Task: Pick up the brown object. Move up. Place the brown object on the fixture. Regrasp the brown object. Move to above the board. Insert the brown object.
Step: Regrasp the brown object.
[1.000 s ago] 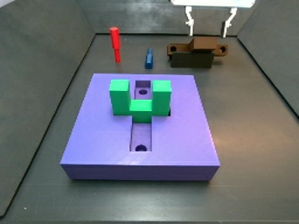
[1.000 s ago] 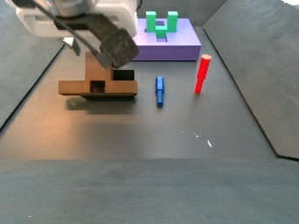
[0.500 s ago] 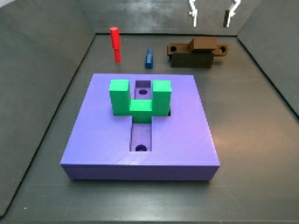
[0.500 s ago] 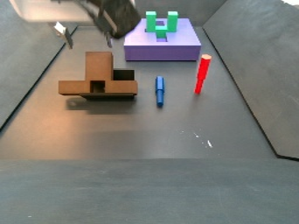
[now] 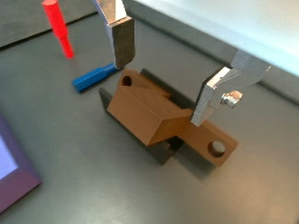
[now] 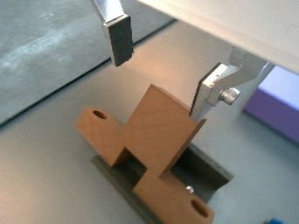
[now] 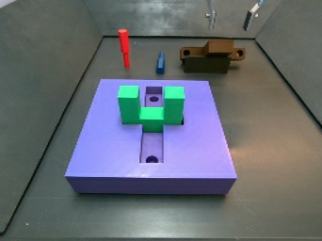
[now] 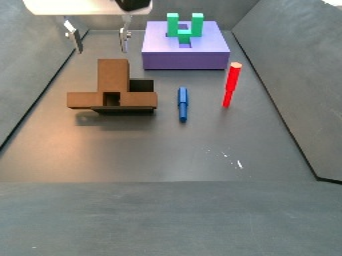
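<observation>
The brown object (image 5: pixel 146 112) lies across the dark fixture (image 5: pixel 163 156), with a round hole near its end. Both also show in a wrist view, the brown object (image 6: pixel 158 140) over the fixture (image 6: pixel 211 179). In the side views the brown object (image 7: pixel 214 49) (image 8: pixel 112 75) rests on the fixture (image 8: pixel 134 110) near the back wall. My gripper (image 5: pixel 162 94) (image 6: pixel 159 86) is open and empty, well above the brown object, at the top edge of both side views (image 7: pixel 233 13) (image 8: pixel 100 38). The lavender board (image 7: pixel 189 141) (image 8: pixel 207 55) carries a green U-shaped block (image 7: pixel 151 104).
A red peg (image 7: pixel 124 45) (image 8: pixel 231 84) stands and a blue piece (image 7: pixel 161 62) (image 8: pixel 183 102) lies on the floor beside the fixture; both show in a wrist view, red peg (image 5: pixel 59 26), blue piece (image 5: pixel 96 79). Dark walls enclose the floor.
The gripper has risen straight up from the brown object, its fingers open and empty. The brown object has stayed on the fixture.
</observation>
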{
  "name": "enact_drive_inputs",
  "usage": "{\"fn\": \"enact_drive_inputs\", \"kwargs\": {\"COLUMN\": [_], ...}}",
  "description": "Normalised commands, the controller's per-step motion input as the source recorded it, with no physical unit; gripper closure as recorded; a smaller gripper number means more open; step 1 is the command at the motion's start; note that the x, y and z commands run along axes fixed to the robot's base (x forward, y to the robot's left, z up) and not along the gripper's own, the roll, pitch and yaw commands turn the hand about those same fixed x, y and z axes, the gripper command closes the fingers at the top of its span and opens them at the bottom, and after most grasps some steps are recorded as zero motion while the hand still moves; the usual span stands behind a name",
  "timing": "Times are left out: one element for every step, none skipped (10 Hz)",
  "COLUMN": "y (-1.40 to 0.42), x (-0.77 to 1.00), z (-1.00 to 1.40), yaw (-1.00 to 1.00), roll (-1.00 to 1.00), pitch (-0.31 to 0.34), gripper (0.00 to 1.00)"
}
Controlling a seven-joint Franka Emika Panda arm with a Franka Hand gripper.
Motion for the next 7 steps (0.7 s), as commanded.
{"fn": "enact_drive_inputs", "kwargs": {"y": [-0.16, -0.23, -0.27, -0.24, -0.21, -0.19, -0.17], "x": [-0.02, -0.09, -0.11, -0.16, -0.23, -0.23, -0.16], "z": [0.03, 0.00, 0.00, 0.00, 0.00, 0.00, -0.16], "yaw": [-0.17, -0.10, -0.06, -0.03, 0.00, 0.00, 0.00], "roll": [1.00, 1.00, 1.00, 1.00, 1.00, 1.00, 1.00], "pitch": [0.003, 0.000, 0.000, 0.000, 0.000, 0.000, 0.000], "gripper": [0.00, 0.00, 0.00, 0.00, 0.00, 0.00, 0.00]}}
